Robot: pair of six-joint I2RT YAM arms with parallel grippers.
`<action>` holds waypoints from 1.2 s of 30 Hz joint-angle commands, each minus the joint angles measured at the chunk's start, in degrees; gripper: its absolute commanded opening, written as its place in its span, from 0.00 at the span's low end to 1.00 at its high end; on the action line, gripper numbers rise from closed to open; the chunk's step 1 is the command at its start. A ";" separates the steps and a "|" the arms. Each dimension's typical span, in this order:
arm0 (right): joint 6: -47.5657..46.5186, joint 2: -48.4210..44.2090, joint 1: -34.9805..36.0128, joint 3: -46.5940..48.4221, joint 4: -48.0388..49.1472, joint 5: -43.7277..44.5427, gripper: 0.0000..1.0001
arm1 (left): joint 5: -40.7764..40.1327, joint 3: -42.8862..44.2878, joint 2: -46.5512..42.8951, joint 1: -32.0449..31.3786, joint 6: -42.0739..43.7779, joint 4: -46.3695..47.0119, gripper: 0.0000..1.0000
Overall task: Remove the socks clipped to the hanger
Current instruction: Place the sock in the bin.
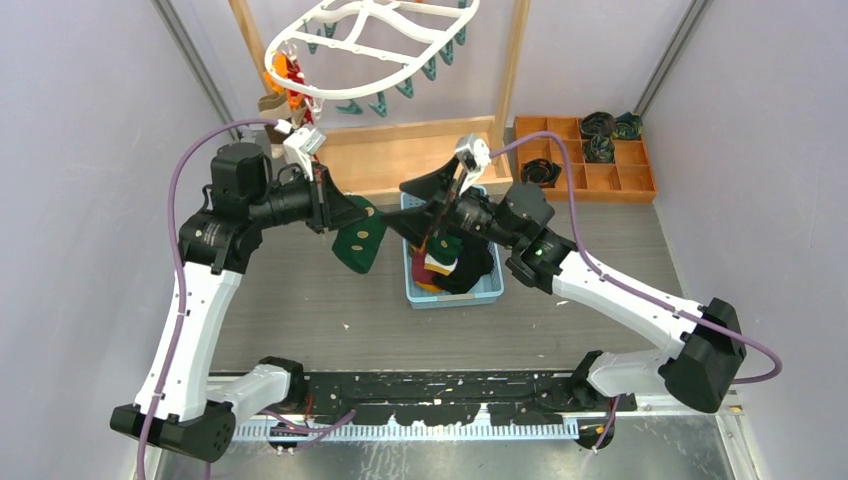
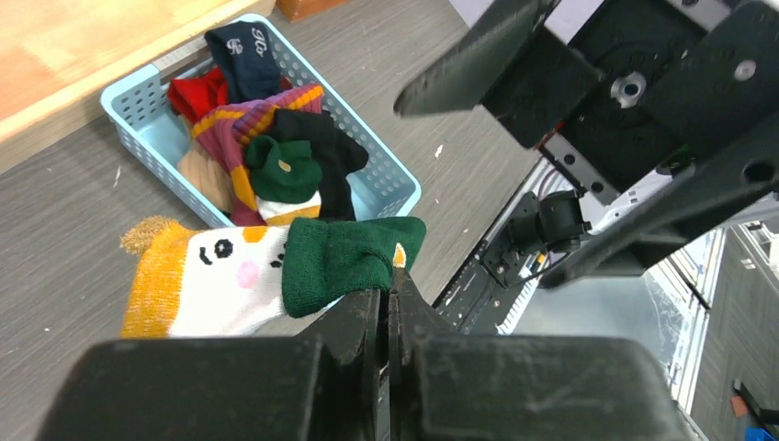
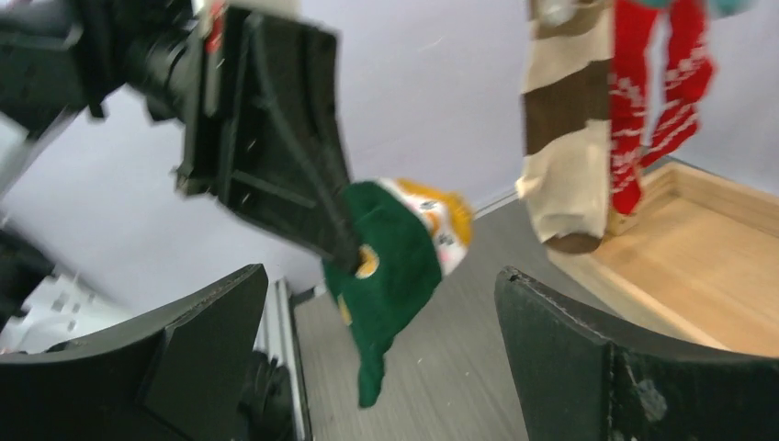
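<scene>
The white oval hanger (image 1: 372,48) hangs at the back, with teal clips along its rim. Red and brown socks (image 1: 288,82) are still clipped at its left end; in the right wrist view they show as a beige-brown striped sock (image 3: 565,119) and a red patterned one (image 3: 657,101). My left gripper (image 1: 347,212) (image 2: 390,296) is shut on a dark green sock (image 1: 361,240) (image 2: 349,262) (image 3: 390,266) with a white and orange face, held above the table. My right gripper (image 1: 420,205) (image 3: 381,276) is wide open and holds nothing, facing that sock.
A light blue basket (image 1: 455,298) (image 2: 138,110) holding several socks sits mid-table under my right wrist. The wooden rack's base (image 1: 400,155) runs along the back. An orange compartment tray (image 1: 590,178) with dark items stands at the back right.
</scene>
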 commanded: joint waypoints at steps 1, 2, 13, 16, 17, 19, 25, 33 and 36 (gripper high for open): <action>-6.09 -2.07 0.18 -0.83 2.72 -13.22 1.00 | 3.81 2.58 0.41 -0.33 -1.99 0.26 0.00; -6.59 -1.68 0.15 -0.44 2.24 -13.64 0.99 | 4.12 2.64 0.52 -0.33 -2.47 0.42 0.00; -8.43 5.17 0.77 6.77 -2.23 -23.34 0.54 | 5.49 4.50 0.60 -0.35 -4.53 -1.32 0.00; -7.71 5.32 0.83 6.23 -2.55 -25.06 0.23 | 5.36 5.16 0.66 -0.35 -4.55 -1.99 0.00; -7.85 4.95 0.77 5.89 -2.82 -25.02 0.16 | 5.16 5.33 0.75 -0.35 -4.47 -2.15 0.00; -8.19 4.16 0.84 4.92 -3.04 -24.42 0.07 | 4.94 5.57 0.90 -0.35 -4.26 -2.21 0.00; -6.69 1.78 0.12 3.60 -8.38 -19.33 0.00 | 3.19 5.14 1.04 -0.35 -3.89 -2.82 0.54; 6.27 2.03 -10.87 -0.99 -18.20 -18.55 0.00 | 1.31 6.44 1.65 -0.35 2.50 -11.72 1.00; 5.07 5.44 -12.89 0.02 -28.07 -18.88 0.00 | -1.51 6.11 1.55 -0.13 4.31 -13.16 1.00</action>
